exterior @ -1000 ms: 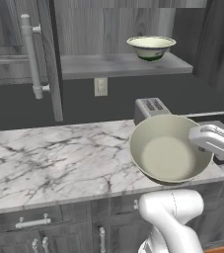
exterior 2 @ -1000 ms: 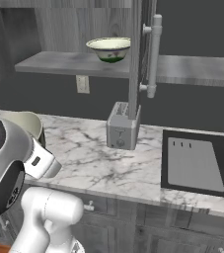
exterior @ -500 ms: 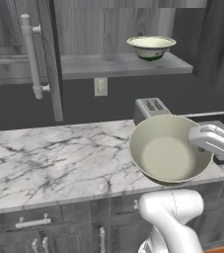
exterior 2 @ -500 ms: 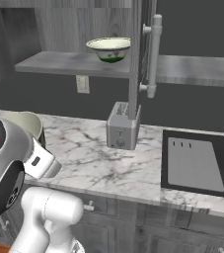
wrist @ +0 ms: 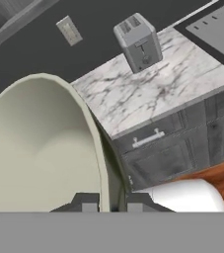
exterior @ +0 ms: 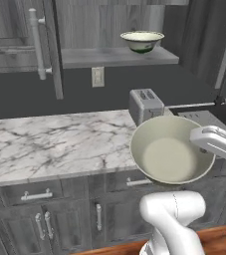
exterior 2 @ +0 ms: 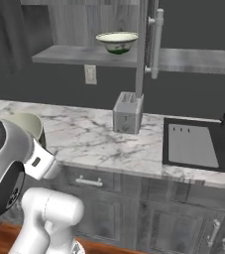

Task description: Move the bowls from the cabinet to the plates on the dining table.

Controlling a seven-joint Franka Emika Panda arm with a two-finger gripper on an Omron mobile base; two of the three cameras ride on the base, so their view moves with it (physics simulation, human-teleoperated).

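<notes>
Fingers (wrist: 108,202) are pinching the rim of one bowl (exterior: 170,155), carrying it off the cabinet; next comes finding a plate, second bowl (exterior: 142,41) is waiting on the shelf.

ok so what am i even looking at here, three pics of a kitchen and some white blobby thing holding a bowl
The white thing is a robot arm on a driving base, in a computer-drawn kitchen. Two pictures come from cameras on the base, behind the arm to its left and right. The third comes from a camera on the hand itself, looking along the gripper.

The gripper is shut on the rim of a pale bowl, carrying it in front of the marble counter. You see its fingers pinching the rim in the hand picture.

On the counter stands a toaster, with a dark sink to its right. Above, a second bowl sits on the open cabinet shelf.
</notes>
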